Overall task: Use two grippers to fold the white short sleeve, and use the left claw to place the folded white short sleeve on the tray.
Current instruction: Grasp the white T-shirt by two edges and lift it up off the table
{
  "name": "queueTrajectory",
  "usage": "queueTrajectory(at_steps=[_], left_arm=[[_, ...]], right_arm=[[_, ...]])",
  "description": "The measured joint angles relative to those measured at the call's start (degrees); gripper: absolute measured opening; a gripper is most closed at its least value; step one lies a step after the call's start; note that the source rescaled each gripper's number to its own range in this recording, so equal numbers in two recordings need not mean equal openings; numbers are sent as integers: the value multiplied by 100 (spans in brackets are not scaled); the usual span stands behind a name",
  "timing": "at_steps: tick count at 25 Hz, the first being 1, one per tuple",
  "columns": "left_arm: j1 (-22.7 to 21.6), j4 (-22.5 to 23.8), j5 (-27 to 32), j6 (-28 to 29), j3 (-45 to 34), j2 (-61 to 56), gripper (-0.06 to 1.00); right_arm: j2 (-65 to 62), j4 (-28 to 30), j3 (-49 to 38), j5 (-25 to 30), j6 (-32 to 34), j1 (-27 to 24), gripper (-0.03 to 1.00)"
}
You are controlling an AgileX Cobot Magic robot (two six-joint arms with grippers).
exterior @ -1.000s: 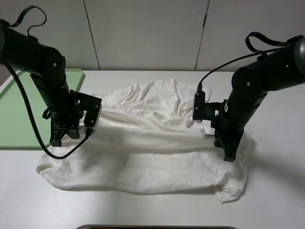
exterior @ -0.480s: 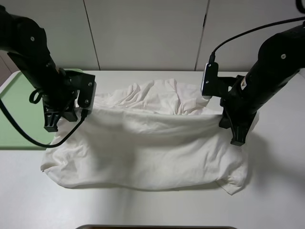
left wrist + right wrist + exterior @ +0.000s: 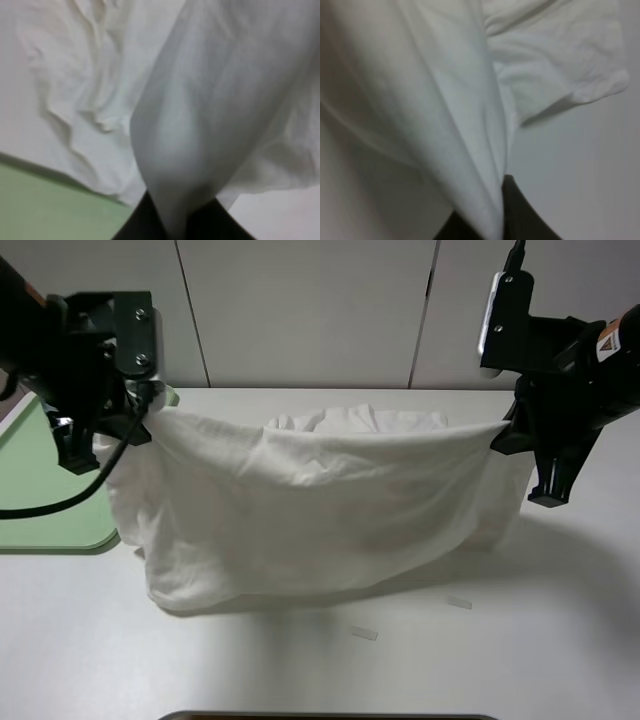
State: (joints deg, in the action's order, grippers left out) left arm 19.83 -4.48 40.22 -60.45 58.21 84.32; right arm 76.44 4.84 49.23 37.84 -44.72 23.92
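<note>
We hold a soft, limp shirt [image 3: 320, 500].
Left gripper [image 3: 172, 225] and right gripper [image 3: 495, 220] pinch its top edge, probably the corners.

On my screen I see the left arm [image 3: 60, 350] as matt black and blocky. It has a square bracket [image 3: 128, 335] with two silver screws [image 3: 137, 313], and a thick black cable [image 3: 60, 502] hangs from it. The right arm [image 3: 580, 370] is black too, with a pale grey plate [image 3: 492, 308] and a small orange and white label [image 3: 607, 337].
</note>
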Motion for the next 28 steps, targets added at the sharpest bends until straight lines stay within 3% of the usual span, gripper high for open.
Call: queueTrajectory(at_steps=[9, 18, 28], left_arm=[[0, 491, 303, -51, 116, -1434, 1], [0, 544, 1398, -17, 1507, -1700, 1], [0, 528, 2089, 53, 2825, -1707, 1]], right_arm=[[-633, 187, 127, 287, 0, 0, 0], [-744, 278, 1688, 1295, 6, 0, 0], [-751, 285, 3070, 2215, 6, 0, 0]])
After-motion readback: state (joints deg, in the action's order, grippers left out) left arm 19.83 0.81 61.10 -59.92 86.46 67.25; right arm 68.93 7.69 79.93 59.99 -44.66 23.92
